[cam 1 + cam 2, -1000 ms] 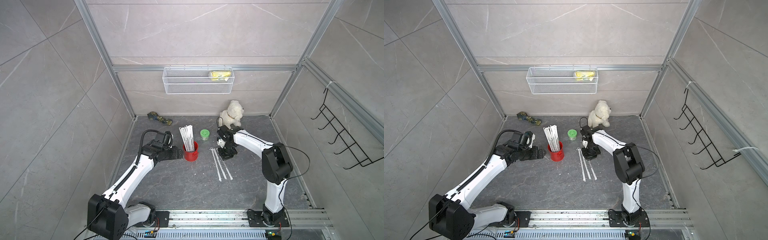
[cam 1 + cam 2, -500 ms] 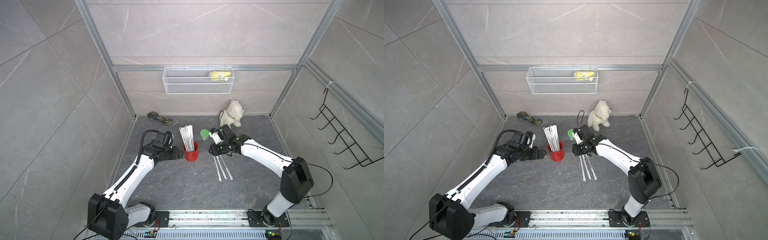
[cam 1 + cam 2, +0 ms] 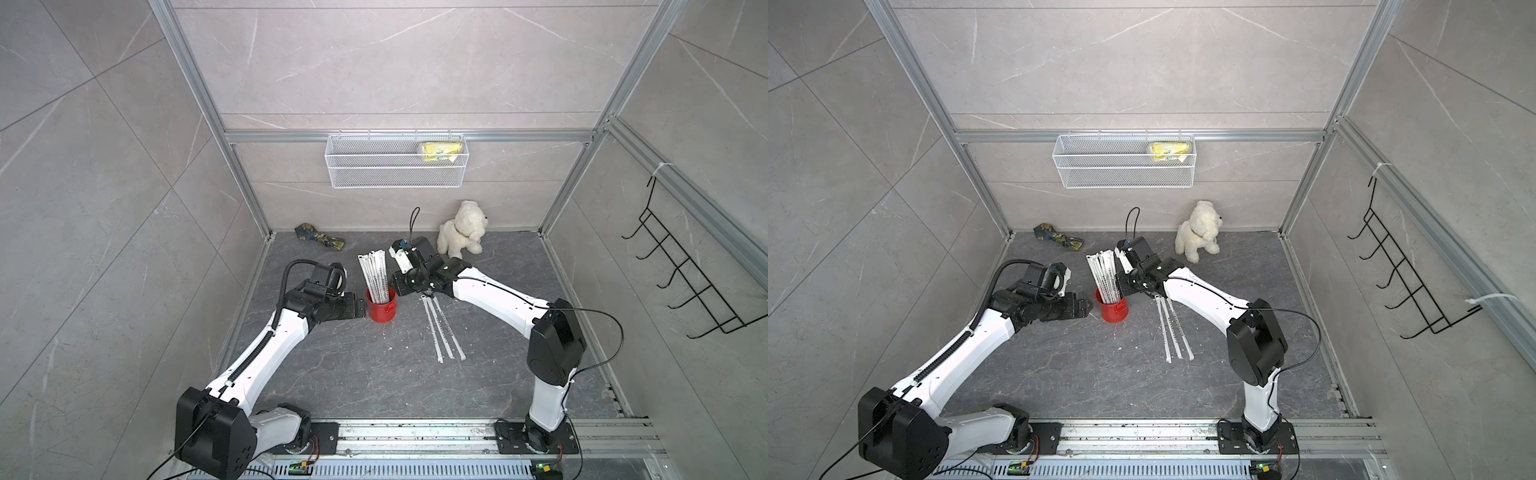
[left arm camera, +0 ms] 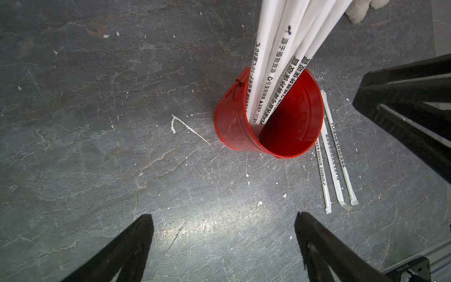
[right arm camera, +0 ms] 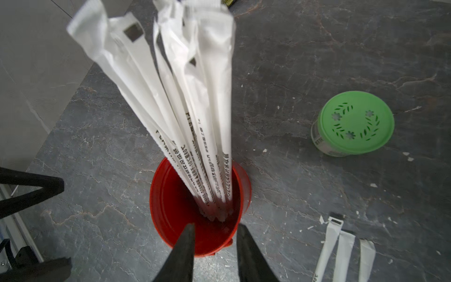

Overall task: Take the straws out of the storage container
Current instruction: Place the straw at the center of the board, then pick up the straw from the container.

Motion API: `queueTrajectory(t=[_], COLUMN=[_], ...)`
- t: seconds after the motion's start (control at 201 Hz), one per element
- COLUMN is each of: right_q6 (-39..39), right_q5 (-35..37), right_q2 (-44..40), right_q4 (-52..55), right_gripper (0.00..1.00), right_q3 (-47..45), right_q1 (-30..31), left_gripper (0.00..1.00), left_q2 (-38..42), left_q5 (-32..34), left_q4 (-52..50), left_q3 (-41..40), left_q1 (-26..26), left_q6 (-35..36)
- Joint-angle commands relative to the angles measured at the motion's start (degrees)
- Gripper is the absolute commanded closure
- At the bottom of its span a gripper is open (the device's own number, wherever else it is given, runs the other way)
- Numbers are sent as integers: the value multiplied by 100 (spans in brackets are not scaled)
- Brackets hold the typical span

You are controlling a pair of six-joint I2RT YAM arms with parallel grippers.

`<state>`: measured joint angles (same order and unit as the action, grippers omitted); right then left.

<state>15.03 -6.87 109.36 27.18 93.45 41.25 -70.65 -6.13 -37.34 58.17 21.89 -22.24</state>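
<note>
Standing in the can (image 3: 381, 309) are most straws (image 3: 374, 274); three loose straws (image 3: 442, 328) lie beside it; the basket (image 3: 374, 183) holds a packet (image 3: 440, 150). Left gripper (image 4: 223, 214) gapes empty nearby; right gripper (image 5: 216, 225), slightly parted, hangs over the rim.

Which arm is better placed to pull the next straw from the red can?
Right: the right gripper hangs open at the rim of the red can, beside the straws. The left gripper sits open, high beside it.

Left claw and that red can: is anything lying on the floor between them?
Only bare grey floor with small white flecks, shown in the left wrist view. The open left claw faces the red can; the three loose straws lie beyond it.
</note>
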Motion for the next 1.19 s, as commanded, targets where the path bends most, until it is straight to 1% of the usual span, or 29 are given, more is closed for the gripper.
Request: queueTrajectory(t=[0.0, 0.1, 0.174, 0.259, 0.662, 1.19], right_q6=[10, 33, 31, 36, 28, -22], right_q5=[84, 53, 14, 4, -81, -67], right_q2=[211, 317, 386, 479, 910, 1169], right_q4=[96, 99, 95, 138, 409, 586], right_gripper=[67, 68, 73, 75, 76, 78], right_q3=[256, 338, 409, 525, 1080, 1381], right_q1=[48, 50, 48, 50, 63, 66], left_gripper=[5, 5, 5, 5, 4, 4], left_q2=[43, 34, 32, 38, 36, 12], left_q5=[-2, -10, -8, -8, -6, -7], left_q4=[-72, -71, -80, -81, -98, -107], left_q3=[221, 223, 221, 228, 230, 230], left_q1=[26, 26, 22, 24, 26, 34], left_q6=[190, 191, 191, 193, 190, 202])
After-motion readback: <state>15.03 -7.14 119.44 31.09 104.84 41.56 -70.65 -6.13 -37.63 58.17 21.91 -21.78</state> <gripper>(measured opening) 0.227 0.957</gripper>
